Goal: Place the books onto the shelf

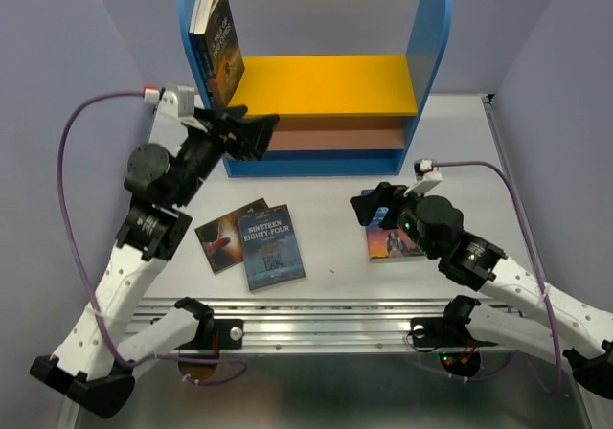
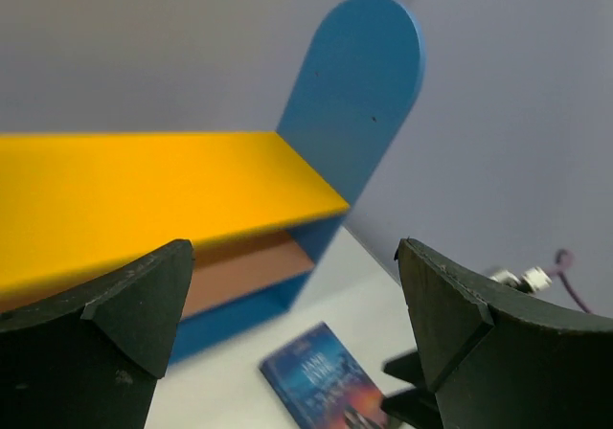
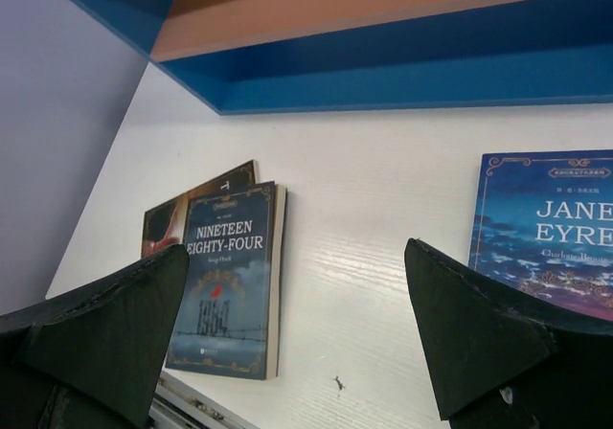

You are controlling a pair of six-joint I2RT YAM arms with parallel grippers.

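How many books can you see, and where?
5: two dark books standing at the shelf's left panel, Nineteen Eighty-Four on the table overlapping a dark brown book, Jane Eyre beneath the right hand. More may hide behind the standing ones.

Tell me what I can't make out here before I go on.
Jane Eyre: top view, right gripper covers its upper part; right wrist view, frame edge cuts it.
Dark book under Nineteen Eighty-Four: title mostly covered, both views.
Shelved books: titles too small or hidden, top view.

White table [image 1: 335, 230]: blue shelf [image 1: 428, 46], Nineteen Eighty-Four [image 1: 272, 247], Jane Eyre [image 1: 391, 247], dark book [image 1: 218, 239].
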